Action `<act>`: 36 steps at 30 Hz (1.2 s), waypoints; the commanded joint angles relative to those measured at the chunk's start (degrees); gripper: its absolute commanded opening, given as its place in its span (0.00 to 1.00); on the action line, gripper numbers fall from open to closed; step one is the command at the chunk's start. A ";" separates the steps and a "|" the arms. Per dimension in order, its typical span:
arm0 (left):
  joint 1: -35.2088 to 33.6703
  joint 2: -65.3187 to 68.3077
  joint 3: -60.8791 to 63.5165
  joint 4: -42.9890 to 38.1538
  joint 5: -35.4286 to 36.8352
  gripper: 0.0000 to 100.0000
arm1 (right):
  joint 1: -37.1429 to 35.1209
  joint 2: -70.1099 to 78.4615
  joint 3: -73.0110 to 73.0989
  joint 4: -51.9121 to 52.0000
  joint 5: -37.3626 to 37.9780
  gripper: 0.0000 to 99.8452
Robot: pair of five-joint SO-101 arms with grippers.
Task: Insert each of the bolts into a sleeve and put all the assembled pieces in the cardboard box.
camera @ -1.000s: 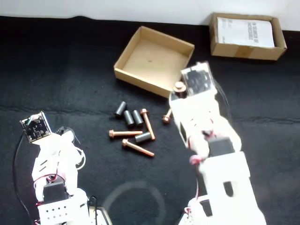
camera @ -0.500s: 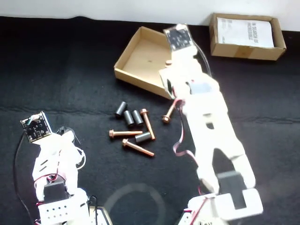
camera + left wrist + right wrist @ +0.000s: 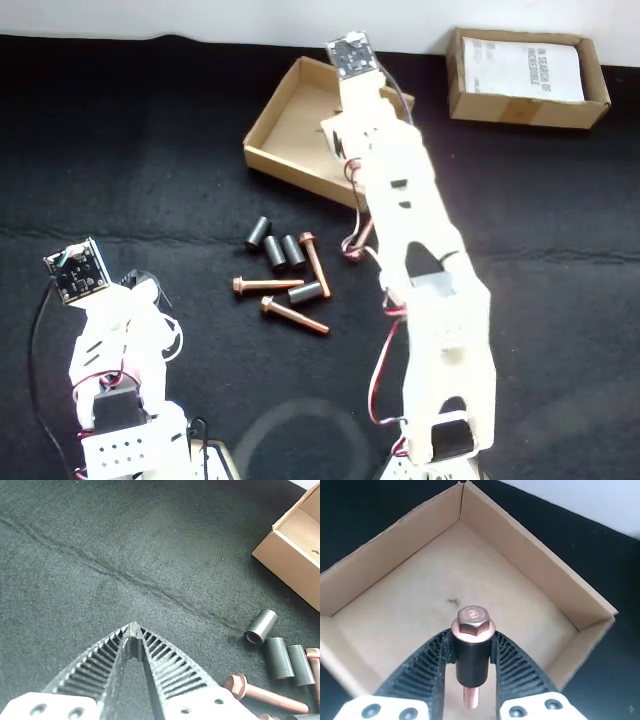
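Cardboard box (image 3: 285,163) lies open on the black bench (image 3: 150,130), near a second box (image 3: 525,108) that holds a printed sheet. The right arm (image 3: 420,260) stretches across the box's near wall and partly covers one loose bolt (image 3: 357,245). Three more bolts (image 3: 295,314) and four sleeves (image 3: 275,252) lie in a cluster in front of the box. The left arm (image 3: 115,340) sits folded well apart from them, its claw (image 3: 134,630) closed on nothing. The right claw (image 3: 471,645) grips a bolt-and-sleeve piece (image 3: 471,660) by the sleeve, above the box floor. Its long axis runs along the fingers, head at the fingertips, shank end poking out toward the wrist. A second ago this arm was short of the box; the loose parts have not moved.
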 commanded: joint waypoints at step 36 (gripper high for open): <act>-0.40 -1.45 1.10 -0.09 0.26 0.01 | -12.62 -19.56 -7.25 62.55 0.62 0.32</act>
